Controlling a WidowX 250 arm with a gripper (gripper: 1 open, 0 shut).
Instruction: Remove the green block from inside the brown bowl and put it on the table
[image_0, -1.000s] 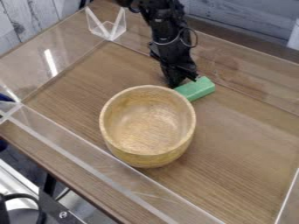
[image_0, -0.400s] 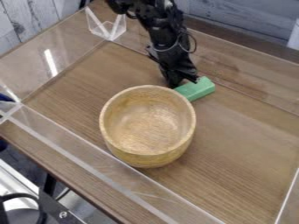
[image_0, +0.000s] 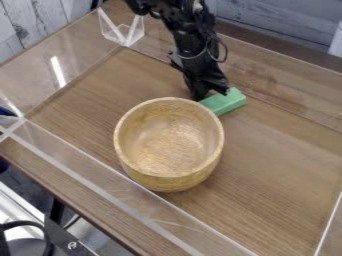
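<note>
The green block (image_0: 226, 101) lies flat on the table (image_0: 287, 150), just behind and to the right of the brown bowl (image_0: 168, 142). The bowl's inside shows only bare wood grain. My gripper (image_0: 206, 91) points steeply down at the block's left end, its black fingers close together; they look shut on that end of the block, low against the tabletop. The black arm rises from there toward the top of the view.
Low clear acrylic walls (image_0: 80, 190) border the table on the near and left sides. A small clear acrylic piece (image_0: 123, 28) stands at the back left corner. A pale plank wall runs behind the table.
The upper arm has shifted slightly left and the wrist has turned a little. The gripper, block and bowl stay where they were.
</note>
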